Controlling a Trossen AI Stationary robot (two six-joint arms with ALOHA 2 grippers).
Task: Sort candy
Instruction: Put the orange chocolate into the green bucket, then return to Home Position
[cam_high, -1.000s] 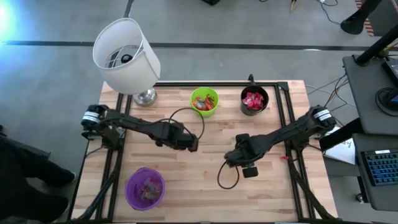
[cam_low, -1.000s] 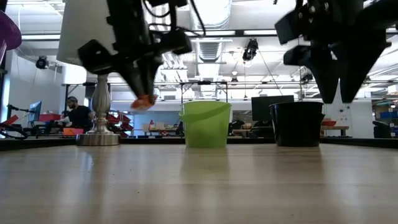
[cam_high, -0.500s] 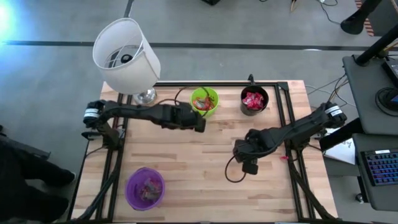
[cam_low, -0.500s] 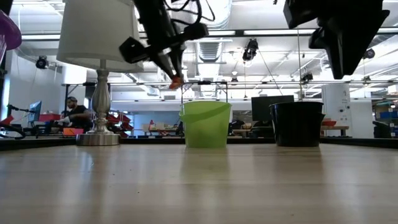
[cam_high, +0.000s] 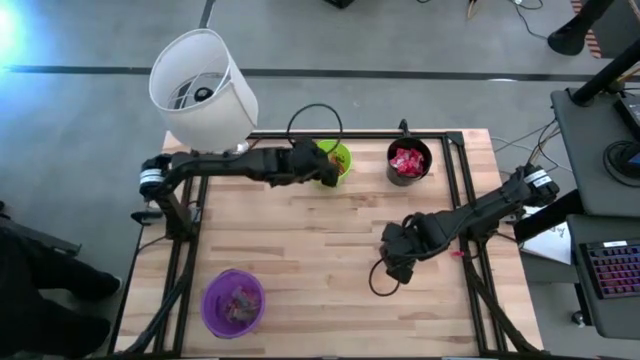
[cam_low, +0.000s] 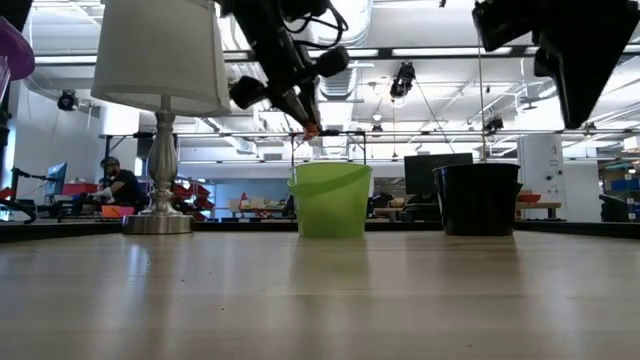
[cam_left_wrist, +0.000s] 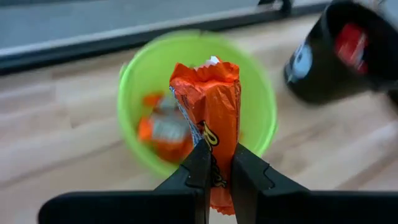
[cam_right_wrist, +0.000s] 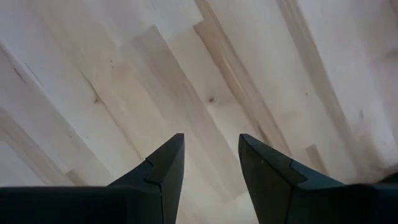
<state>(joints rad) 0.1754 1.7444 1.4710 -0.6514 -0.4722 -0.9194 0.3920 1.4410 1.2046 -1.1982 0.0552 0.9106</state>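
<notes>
Pale wood table (cam_high: 300, 250), planked, carries everything. White lamp (cam_high: 203, 85) stands at the far left corner.

Three cups. Purple cup (cam_high: 233, 302) near the front left holds dull-coloured wrappers, too small to tell apart. Black cup (cam_high: 408, 162) at the far edge holds red candy (cam_high: 406, 161). Green cup (cam_high: 334, 160), just beside it to the left, holds orange pieces (cam_left_wrist: 163, 127). Colours seem to be kept one per cup, which would explain the placement.

Left gripper (cam_left_wrist: 216, 163) hangs over the green cup, fingers clenched on an orange packet (cam_left_wrist: 210, 134) held upright by its lower end. Judged: held above the opening so it drops in with its own colour once let go. In the low view the packet shows only as a small orange speck (cam_low: 311, 129) above the cup's rim.

Right gripper (cam_right_wrist: 210, 163) waits over bare wood in the right middle of the table, fingers apart, grasping nothing.

No loose candy visible on the table. A person sits far back in the room, in the low view.
</notes>
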